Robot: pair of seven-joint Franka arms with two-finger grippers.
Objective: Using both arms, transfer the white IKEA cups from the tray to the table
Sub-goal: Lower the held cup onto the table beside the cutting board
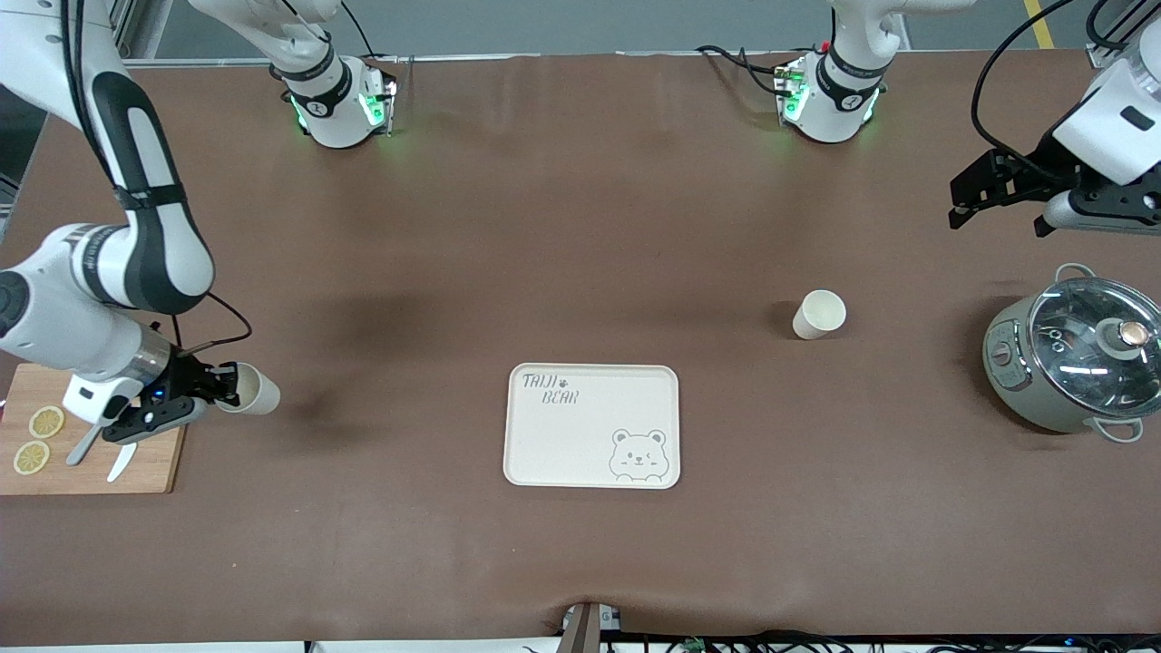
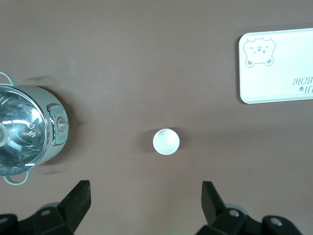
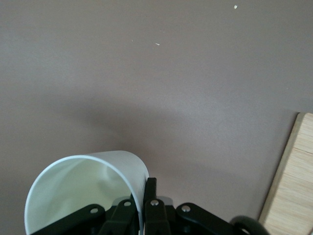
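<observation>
One white cup (image 1: 819, 315) stands upright on the brown table between the bear-printed tray (image 1: 591, 426) and the pot. It shows from above in the left wrist view (image 2: 166, 141). My left gripper (image 1: 957, 205) hangs open and empty in the air over the table at the left arm's end, with its fingers (image 2: 78, 198) wide apart and the cup apart from them. My right gripper (image 1: 225, 384) is shut on the wall of the second white cup (image 1: 254, 390), one finger inside and one outside (image 3: 150, 196). It holds this cup (image 3: 83, 191) tilted beside the cutting board.
A grey-green pot with a glass lid (image 1: 1075, 354) stands at the left arm's end, also in the left wrist view (image 2: 27, 129). A wooden cutting board (image 1: 150, 462) with lemon slices and a knife lies at the right arm's end, under the right wrist.
</observation>
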